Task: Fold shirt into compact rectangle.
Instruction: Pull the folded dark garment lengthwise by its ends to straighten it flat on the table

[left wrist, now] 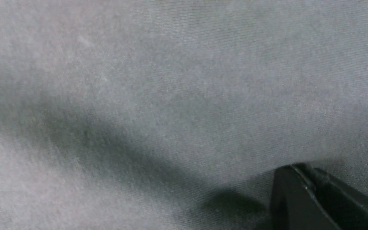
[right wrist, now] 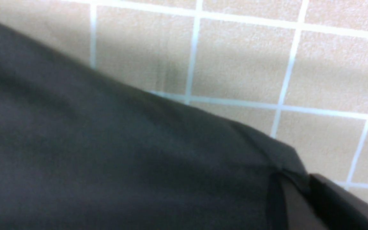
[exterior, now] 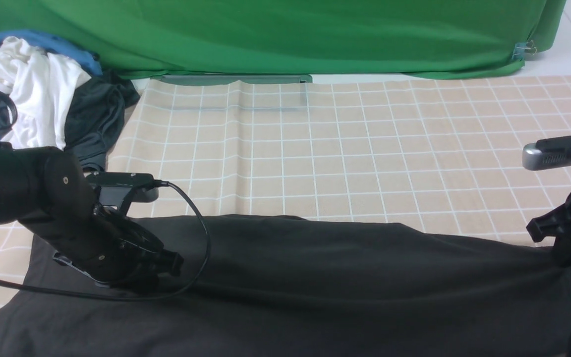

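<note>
The black shirt lies spread wide along the near edge of the checked tablecloth. A taut ridge runs through it from one gripper to the other. My left gripper sits low on the shirt's left part. In the left wrist view its fingers are pressed together, tips sunk in the cloth that fills the picture. My right gripper is at the shirt's far right edge. The right wrist view shows it shut on a corner of the fabric. Neck, label and print are hidden.
A pile of clothes sits at the back left: a white garment, something blue and a dark grey garment. A green backdrop hangs behind the table. The left arm's cable loops over the shirt.
</note>
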Motion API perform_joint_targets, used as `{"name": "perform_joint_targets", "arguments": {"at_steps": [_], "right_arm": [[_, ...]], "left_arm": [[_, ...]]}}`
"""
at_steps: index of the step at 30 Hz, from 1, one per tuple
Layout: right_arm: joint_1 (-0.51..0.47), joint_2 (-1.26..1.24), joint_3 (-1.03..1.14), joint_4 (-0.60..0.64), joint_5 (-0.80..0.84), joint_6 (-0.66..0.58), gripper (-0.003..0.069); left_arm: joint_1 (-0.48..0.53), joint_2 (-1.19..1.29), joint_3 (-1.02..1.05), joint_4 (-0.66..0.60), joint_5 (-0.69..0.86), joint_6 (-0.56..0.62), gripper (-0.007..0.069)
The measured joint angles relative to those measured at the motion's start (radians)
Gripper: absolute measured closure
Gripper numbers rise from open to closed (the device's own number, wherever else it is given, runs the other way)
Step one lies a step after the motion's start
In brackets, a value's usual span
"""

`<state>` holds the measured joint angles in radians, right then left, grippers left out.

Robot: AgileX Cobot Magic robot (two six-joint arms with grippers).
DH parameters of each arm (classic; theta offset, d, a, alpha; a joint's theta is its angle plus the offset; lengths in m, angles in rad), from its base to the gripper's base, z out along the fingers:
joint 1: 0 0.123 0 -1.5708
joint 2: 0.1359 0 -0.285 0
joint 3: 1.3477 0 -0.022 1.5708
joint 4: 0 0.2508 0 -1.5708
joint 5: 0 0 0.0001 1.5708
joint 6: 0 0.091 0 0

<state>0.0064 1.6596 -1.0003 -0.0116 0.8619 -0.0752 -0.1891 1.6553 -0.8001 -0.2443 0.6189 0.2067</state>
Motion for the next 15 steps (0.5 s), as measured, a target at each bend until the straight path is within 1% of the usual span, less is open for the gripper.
{"name": "perform_joint_targets", "arguments": {"at_steps": [3, 5, 6, 7, 9, 12, 15], "right_arm": [[0.0, 0.002, 0.0, -0.005, -0.027, 0.001, 0.0549], [0.0, 0.002, 0.0, -0.014, -0.03, 0.002, 0.0501], [0.0, 0.002, 0.0, -0.022, -0.031, 0.004, 0.0449], [-0.001, 0.002, 0.0, -0.034, -0.022, 0.015, 0.0384], [-0.001, 0.001, -0.004, -0.048, 0.033, 0.075, 0.0215], [-0.001, -0.006, -0.007, -0.053, 0.141, 0.103, 0.0041], [-0.001, -0.011, 0.004, -0.055, 0.175, 0.106, -0.0017]], "left_arm": [[0.0, 0.0, 0.0, -0.001, -0.002, 0.0, 0.0606], [0.0, 0.0, 0.0, -0.002, -0.002, 0.0, 0.0606], [0.0, 0.0, -0.001, -0.002, -0.001, 0.0, 0.0606], [0.0, -0.001, -0.003, -0.002, -0.001, -0.002, 0.0606], [0.0, -0.012, -0.01, -0.001, 0.012, -0.013, 0.0606], [0.0, -0.062, -0.017, -0.001, 0.022, -0.02, 0.0606], [0.0, -0.132, -0.022, -0.001, 0.034, -0.023, 0.0606]]}}
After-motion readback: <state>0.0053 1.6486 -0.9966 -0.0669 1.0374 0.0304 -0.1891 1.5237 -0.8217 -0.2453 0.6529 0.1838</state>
